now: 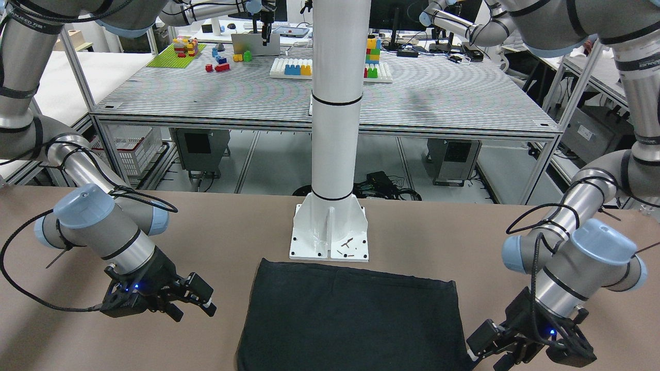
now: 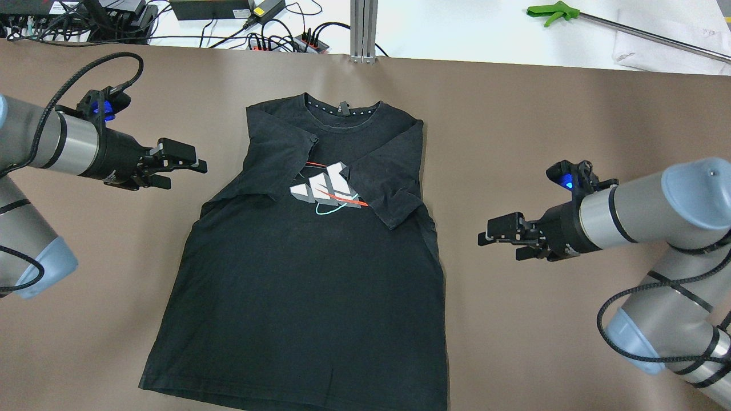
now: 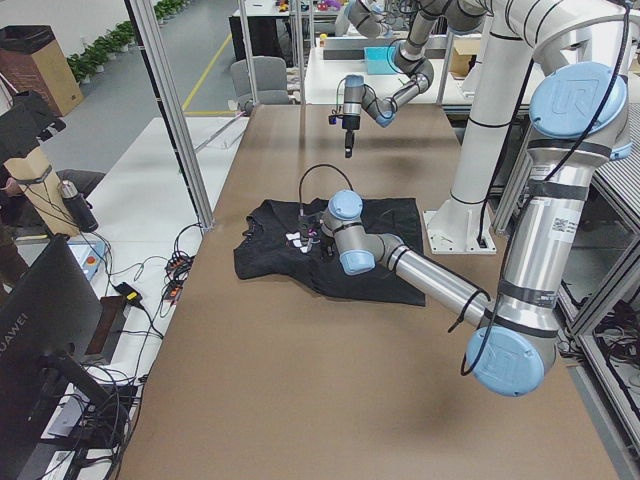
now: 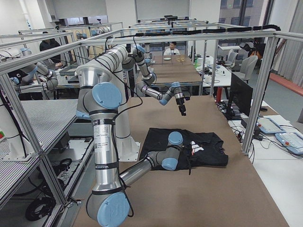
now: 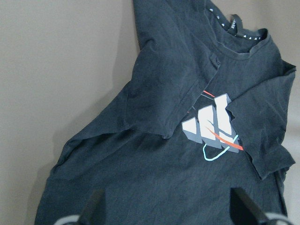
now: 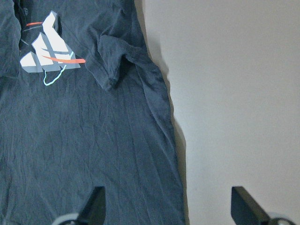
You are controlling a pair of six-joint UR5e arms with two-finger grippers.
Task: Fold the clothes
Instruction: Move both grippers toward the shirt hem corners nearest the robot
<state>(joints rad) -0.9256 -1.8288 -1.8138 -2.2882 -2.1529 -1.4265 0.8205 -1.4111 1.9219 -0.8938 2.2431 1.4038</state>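
- My left gripper [image 2: 185, 168] hangs over the brown table surface [image 2: 542, 114], towards its left edge. Its two black fingers [image 5: 93, 207] stand apart with nothing between them. It points at the folded left sleeve [image 2: 274, 165] but stays clear of the fabric.
- The black soft-fabric T-shirt [image 2: 297, 285] lies flat and face up in the middle of the table. Its collar [image 2: 342, 108] points to the far edge and its hem [image 1: 356, 270] lies just beside the white bolted pole base [image 1: 330, 232] at my edge.
- Both short sleeves are turned inward over the chest. Between them shows a grey-and-white printed logo [image 2: 325, 191] with a red stroke and a teal loop.
- The folded right sleeve [image 2: 388, 177] lies slantwise, its cuff near the shirt's right side seam.
- My right gripper [image 2: 485, 237] hangs over bare table near the right edge, level with the shirt's middle. Its fingers [image 6: 243, 204] are spread, hold nothing, and sit apart from the cloth.
- A green-handled grabber tool [image 2: 551, 12] rests on the white bench beyond the far right corner.
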